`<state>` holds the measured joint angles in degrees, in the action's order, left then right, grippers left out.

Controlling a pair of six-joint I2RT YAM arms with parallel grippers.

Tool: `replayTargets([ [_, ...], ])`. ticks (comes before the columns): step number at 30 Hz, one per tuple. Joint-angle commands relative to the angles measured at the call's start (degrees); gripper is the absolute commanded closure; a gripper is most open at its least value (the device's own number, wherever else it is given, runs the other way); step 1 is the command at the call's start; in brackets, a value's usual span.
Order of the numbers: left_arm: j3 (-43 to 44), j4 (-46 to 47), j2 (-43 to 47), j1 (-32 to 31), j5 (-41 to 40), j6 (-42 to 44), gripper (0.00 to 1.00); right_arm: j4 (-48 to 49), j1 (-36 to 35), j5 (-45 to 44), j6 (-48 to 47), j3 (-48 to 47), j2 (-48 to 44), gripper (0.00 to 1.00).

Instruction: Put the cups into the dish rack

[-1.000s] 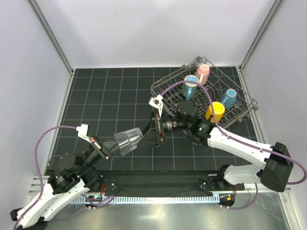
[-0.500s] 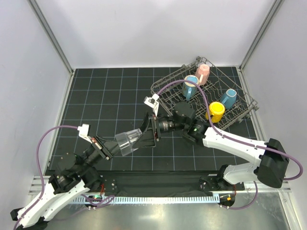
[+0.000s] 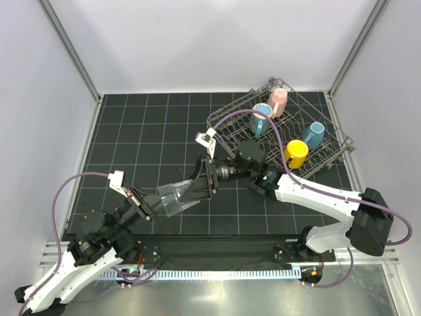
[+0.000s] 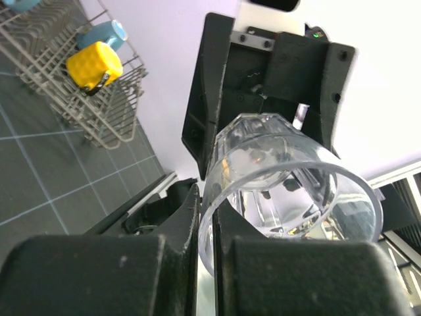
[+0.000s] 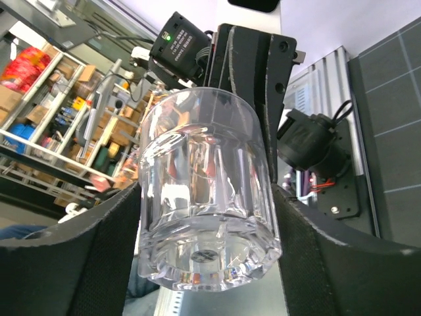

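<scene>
The left fingers (image 4: pixel 99 273) are pinched narrow on the rim wall of the clear glass tumbler (image 4: pixel 276 191), one pad inside the mouth and one outside. The right fingers (image 5: pixel 72 263) stand wide, one on each side of the tumbler's thick base end, and I cannot tell if either pad touches the glass. The tumbler hangs in the air between the two sets of fingers, above the tabletop (image 3: pixel 145 131). The dish rack (image 3: pixel 230 115) lies well behind the right fingers, past that arm's wrist.

This looks like a hand-over. It would go best if the right fingers closed squarely across the faceted lower body, centred and not on the tapering edge. The left fingers should let go only once that hold is firm, then draw straight back along the glass's axis so the inner pad does not drag the rim.

The glass is smooth, hard and slippery, round at the mouth with flat facets near a heavy bottom, so a soft squeeze may let it twist. The rack is thin grey wire with upright tines; it already carries the yellow mug (image 3: pixel 296 153), two blue mugs (image 3: pixel 261 118) and the pink cup (image 3: pixel 279 100), all glossy and rounded.
</scene>
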<state>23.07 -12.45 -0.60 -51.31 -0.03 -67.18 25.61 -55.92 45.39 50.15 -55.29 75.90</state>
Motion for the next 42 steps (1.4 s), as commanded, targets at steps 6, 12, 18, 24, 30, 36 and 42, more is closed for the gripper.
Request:
replayTargets([
  [6, -1.1, 4.3, 3.1, -0.2, 0.5, -2.3, 1.0, 4.8, -0.4, 0.3, 1.3, -1.4, 0.7, 0.6],
  [12, 0.0, 0.6, 3.1, -0.2, -2.2, -1.9, 0.62, 0.4, -0.4, -1.6, -1.5, -1.6, -0.8, 0.96],
  [18, 2.5, -7.2, 3.1, -0.2, -5.1, 0.5, 0.19, -5.7, 0.2, -4.5, -5.7, -1.8, -2.9, 0.96],
  [24, 3.0, -13.8, 3.1, -0.2, -7.7, -0.5, 0.11, -15.0, 3.1, -8.2, -9.6, -2.7, -6.0, 0.96],
  [30, 4.1, -22.7, 3.0, -0.2, -13.6, -3.5, 0.1, -32.8, 9.7, -16.8, -14.3, -4.7, -8.7, 0.96],
  [36, 5.2, -27.1, 3.0, -0.2, -14.6, -4.5, 0.1, -52.9, 23.7, -26.0, -19.4, -7.5, -7.5, 0.96],
  [42, 5.9, -27.5, 3.0, -0.2, -14.3, -4.5, 0.1, -65.7, 29.1, -43.6, -21.6, -13.4, -3.2, 0.96],
])
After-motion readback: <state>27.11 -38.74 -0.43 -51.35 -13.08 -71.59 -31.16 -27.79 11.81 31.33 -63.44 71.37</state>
